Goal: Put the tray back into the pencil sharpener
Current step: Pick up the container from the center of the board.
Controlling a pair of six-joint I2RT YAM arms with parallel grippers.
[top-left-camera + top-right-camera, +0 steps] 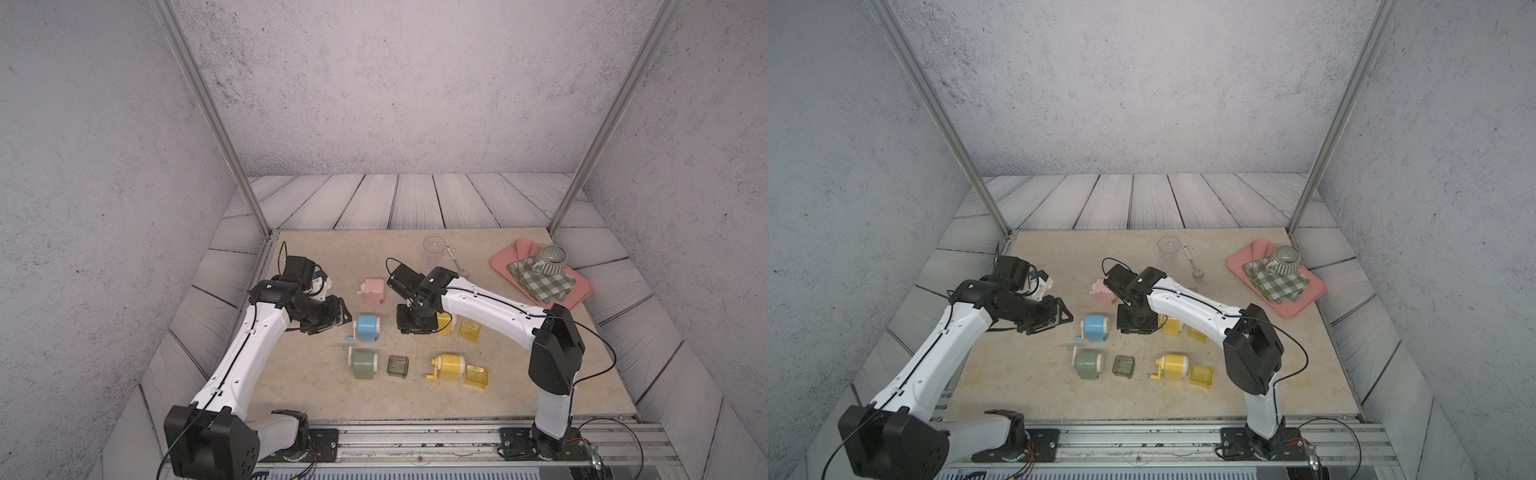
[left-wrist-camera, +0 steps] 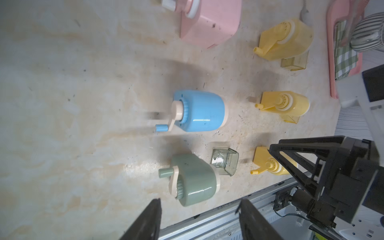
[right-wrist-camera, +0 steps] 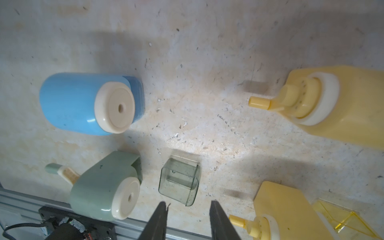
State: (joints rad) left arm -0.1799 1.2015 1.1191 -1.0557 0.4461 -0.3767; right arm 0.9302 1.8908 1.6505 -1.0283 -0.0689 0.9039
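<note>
The green tray [image 3: 179, 180] sits loose on the table [image 1: 316, 386], low centre in the right wrist view, just beside the green sharpener [image 3: 104, 187] at lower left and not touching it. In both top views the tray [image 1: 397, 366] lies in the lower middle of the frame, right of that sharpener [image 1: 363, 364]. The right gripper [image 3: 189, 202], fingertips at the bottom edge of the right wrist view just under the tray, is spread with nothing between its fingers. The left gripper [image 2: 199, 200], at the bottom of the left wrist view, is parted and empty. The tray looks like a small box of thin, tinted clear plastic: probably very light, stiff, smooth enough to slip, and liable to crack or squirt out under a hard pinch. A gentle hold across two opposite side walls seems best, leaving the leading end free to enter the sharpener's bay. Yellow trays [image 1: 476, 376] also lie out beside yellow sharpeners [image 1: 449, 365]. No brand, label or writing can be read anywhere.
</note>
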